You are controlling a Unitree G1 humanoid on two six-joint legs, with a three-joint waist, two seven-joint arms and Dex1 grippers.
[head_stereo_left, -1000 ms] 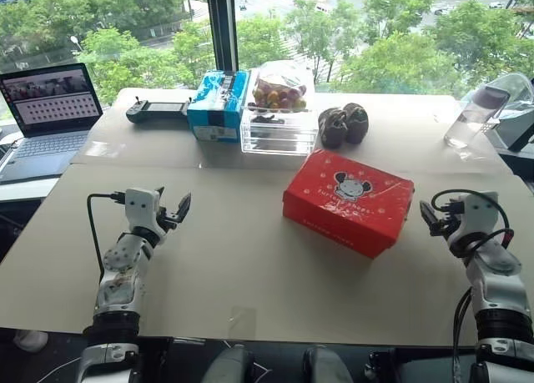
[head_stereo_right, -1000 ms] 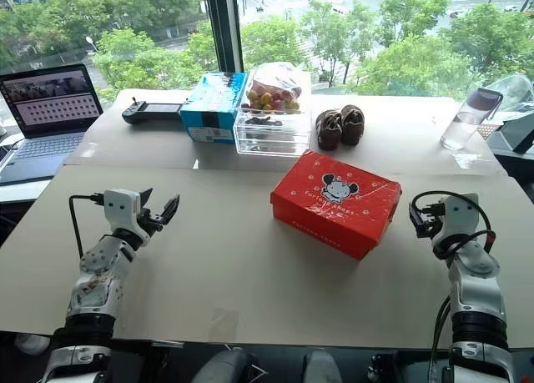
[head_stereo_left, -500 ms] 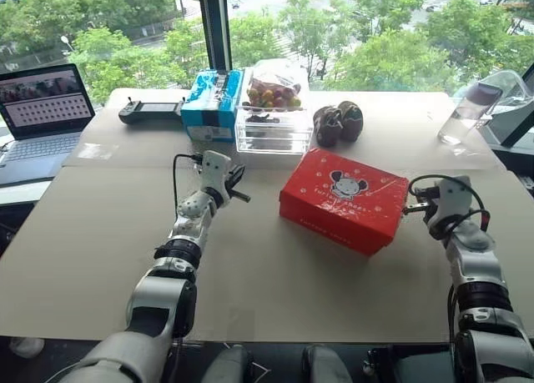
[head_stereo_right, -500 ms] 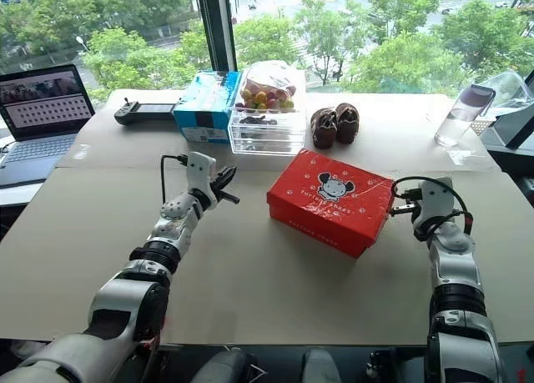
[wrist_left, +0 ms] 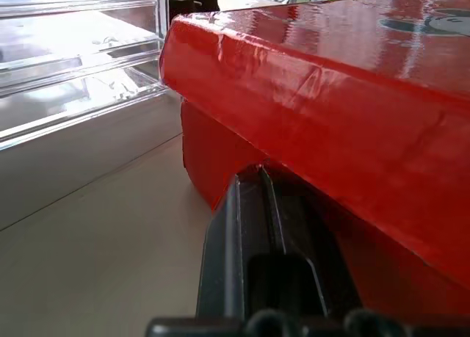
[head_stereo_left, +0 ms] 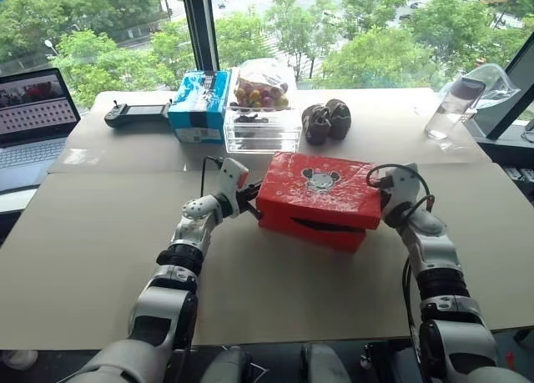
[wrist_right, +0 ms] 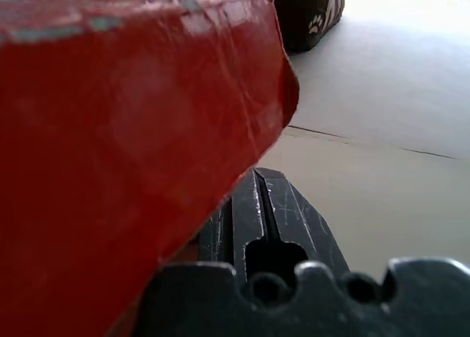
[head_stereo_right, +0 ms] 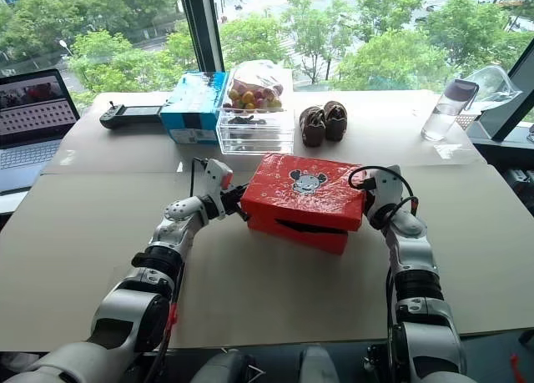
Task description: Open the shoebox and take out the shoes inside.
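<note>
While the shoebox (head_stereo_left: 318,198) sits slightly ajar near the middle of the bench (head_stereo_left: 100,258), it looks like light, fairly stiff cardboard with a glossy red skin that may slip under hard tips; a sensible hold, I judge, is under the lid's overhanging lip at the two short ends, lifting evenly so the hinge does not twist. One left pincer (head_stereo_left: 250,201) presses its closed fingers against the box's left end just below the lid edge, gripping nothing, and one right pincer (head_stereo_left: 381,209) does likewise at the right end, fingers together and empty. No white sneakers are visible; they are presumably inside. Beyond the box, toward the far side, I count one pair of dark brown shoes (head_stereo_left: 325,120), one clear drawer unit (head_stereo_left: 262,124) topped with a bag of coloured balls, one blue carton (head_stereo_left: 198,106), one black controller (head_stereo_left: 135,114), one laptop (head_stereo_left: 33,124) at far left and one water bottle (head_stereo_left: 450,108) at far right.
</note>
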